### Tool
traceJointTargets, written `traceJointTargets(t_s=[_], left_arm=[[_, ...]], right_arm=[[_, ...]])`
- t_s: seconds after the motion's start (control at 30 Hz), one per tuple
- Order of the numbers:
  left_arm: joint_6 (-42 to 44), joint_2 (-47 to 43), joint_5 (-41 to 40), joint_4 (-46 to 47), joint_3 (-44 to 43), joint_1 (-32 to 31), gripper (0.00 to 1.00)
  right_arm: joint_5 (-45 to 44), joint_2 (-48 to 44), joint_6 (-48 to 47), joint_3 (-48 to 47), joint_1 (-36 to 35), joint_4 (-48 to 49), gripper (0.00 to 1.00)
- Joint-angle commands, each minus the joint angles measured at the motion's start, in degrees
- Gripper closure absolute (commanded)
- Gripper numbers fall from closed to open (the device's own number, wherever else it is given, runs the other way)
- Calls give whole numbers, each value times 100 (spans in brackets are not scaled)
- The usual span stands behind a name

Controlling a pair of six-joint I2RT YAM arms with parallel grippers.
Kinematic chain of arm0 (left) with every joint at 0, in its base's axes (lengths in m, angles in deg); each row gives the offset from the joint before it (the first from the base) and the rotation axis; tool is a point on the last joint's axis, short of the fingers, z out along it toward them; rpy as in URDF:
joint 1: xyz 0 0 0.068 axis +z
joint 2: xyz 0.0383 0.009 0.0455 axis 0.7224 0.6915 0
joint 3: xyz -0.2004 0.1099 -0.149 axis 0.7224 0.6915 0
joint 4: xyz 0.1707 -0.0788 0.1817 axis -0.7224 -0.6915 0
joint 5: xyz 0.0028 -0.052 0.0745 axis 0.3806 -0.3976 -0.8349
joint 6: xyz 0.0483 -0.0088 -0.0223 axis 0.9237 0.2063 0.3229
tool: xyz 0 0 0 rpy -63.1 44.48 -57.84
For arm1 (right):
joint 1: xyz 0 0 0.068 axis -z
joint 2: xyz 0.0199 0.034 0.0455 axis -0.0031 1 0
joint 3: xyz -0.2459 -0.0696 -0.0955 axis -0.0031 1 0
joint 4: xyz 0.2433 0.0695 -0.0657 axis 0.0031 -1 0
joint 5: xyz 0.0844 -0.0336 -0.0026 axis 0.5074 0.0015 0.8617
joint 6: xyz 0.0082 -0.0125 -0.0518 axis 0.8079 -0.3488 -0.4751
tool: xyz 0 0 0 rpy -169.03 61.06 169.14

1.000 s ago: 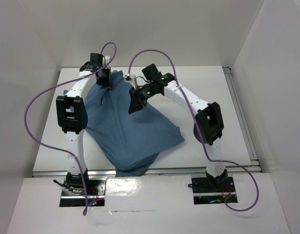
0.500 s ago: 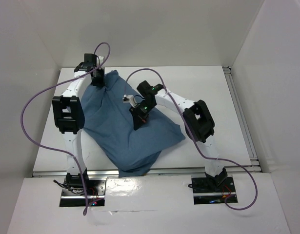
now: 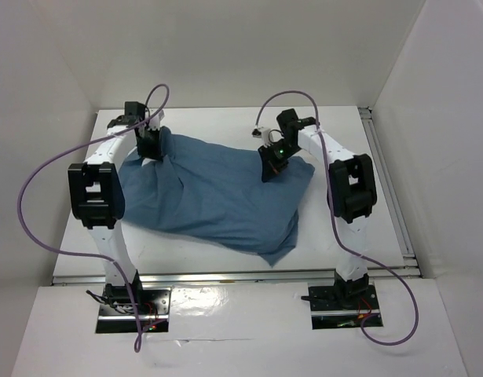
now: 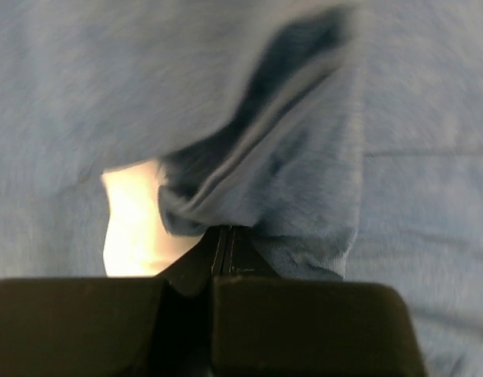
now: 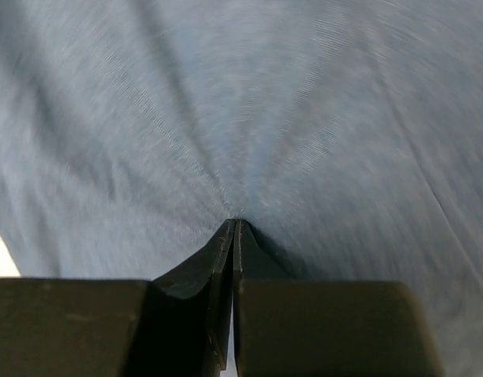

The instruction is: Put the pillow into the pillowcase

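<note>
The dusty-blue pillowcase (image 3: 217,196) lies spread across the middle of the white table, loose and folded as if empty. The pillow is not in view; no cream cloth shows. My left gripper (image 3: 153,148) is shut on a bunched fold at the pillowcase's far left corner; in the left wrist view the fingertips (image 4: 224,229) pinch a hemmed fold of blue cloth (image 4: 320,181). My right gripper (image 3: 268,171) is shut on the cloth near the far right corner; in the right wrist view the tips (image 5: 236,222) pinch blue cloth (image 5: 249,102) that puckers around them.
The white table (image 3: 359,228) is walled on the left, back and right. A metal rail (image 3: 390,188) runs along the right edge. Purple cables (image 3: 37,196) loop beside both arms.
Both grippers have pulled apart sideways, the right one far to the right. The pillowcase, hanging toward the front edge before, is now stretched wide across the table.
</note>
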State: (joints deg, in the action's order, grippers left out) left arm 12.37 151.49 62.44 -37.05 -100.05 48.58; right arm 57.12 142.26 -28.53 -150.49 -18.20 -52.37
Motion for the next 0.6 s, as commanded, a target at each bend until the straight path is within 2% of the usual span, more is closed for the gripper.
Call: traceJointTargets(t_s=[0.0,0.1,0.2,0.23,0.33,0.37,0.43,0.47,0.57], left_arm=[[11,-498,989,-816,764,-311,100],[-112,-858,1333,-816,994,-767,100],[-279,-1035,1204,-877,995,-1050,100],[-279,-1088,1064,-877,995,-1111,90],[-340,-1386,153,-658,759,-1016,71],[-340,-1474,18,-596,671,-884,55],[-280,-1728,-272,-378,391,-830,40],[-279,-1791,-274,-324,293,-770,25],[-226,-1914,-230,-323,-172,-891,20]], right_arm=[[-711,-65,-97,-248,263,-32,94],[-773,180,-44,-687,386,30,94],[-712,287,35,-1172,387,30,94],[-642,287,35,-1242,387,30,94],[-273,94,88,-1296,325,-23,94],[-150,-37,140,-1296,256,-23,94],[-87,-100,141,-1104,176,-84,91],[-87,-169,71,-1050,28,-163,91],[-149,-170,9,-752,-35,-252,91]])
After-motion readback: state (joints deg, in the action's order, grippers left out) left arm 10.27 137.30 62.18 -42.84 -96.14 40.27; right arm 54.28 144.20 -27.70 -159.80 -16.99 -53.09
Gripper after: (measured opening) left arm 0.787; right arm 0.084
